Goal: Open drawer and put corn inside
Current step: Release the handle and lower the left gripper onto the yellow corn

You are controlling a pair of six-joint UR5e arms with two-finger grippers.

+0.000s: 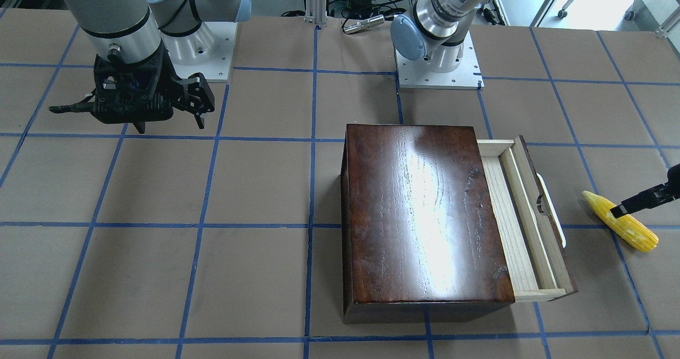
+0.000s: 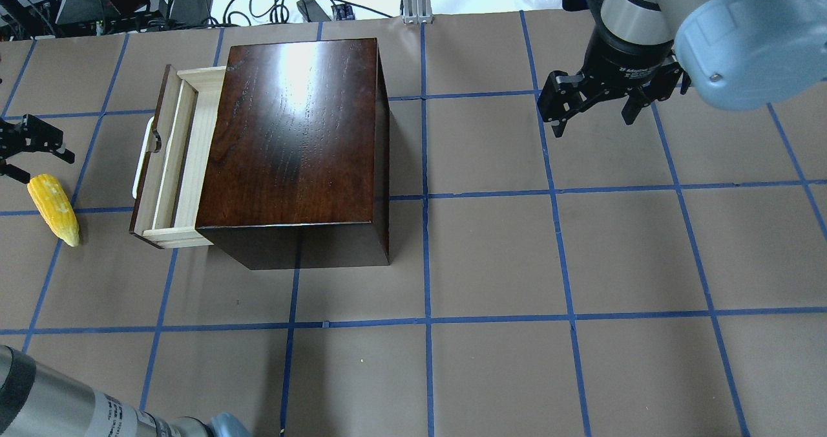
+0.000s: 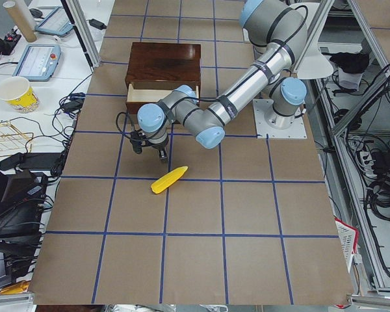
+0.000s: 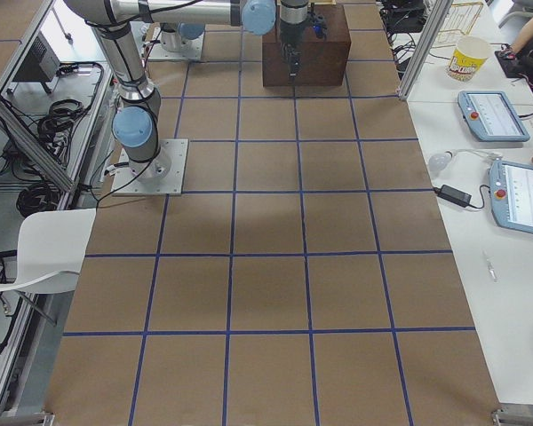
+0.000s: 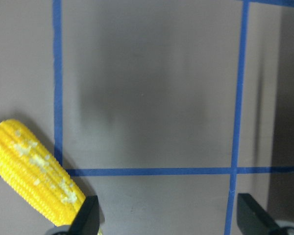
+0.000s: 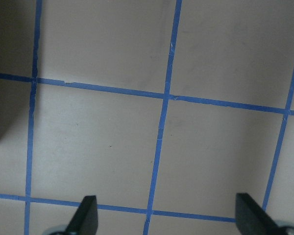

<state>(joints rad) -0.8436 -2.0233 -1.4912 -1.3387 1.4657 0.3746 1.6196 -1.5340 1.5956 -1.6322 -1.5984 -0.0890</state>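
The corn (image 2: 55,209) lies on the table (image 2: 491,256), out past the drawer's front and apart from it, its pointed end toward the robot. The drawer (image 2: 177,159) stands partly pulled out of the dark-brown box (image 2: 297,146) on the robot's left side, its pale floor showing and its white handle (image 2: 143,159) facing the cob. The left gripper (image 5: 169,218) is low by the corn's pointed end with its jaws apart (one finger (image 5: 87,214) overlaps the cob's edge in the wrist view, though I cannot tell whether it touches). Nothing sits between the fingers but taped tabletop. Well away across the blue grid, the right gripper (image 2: 594,125) hangs over bare table, its jaws spread wide too.
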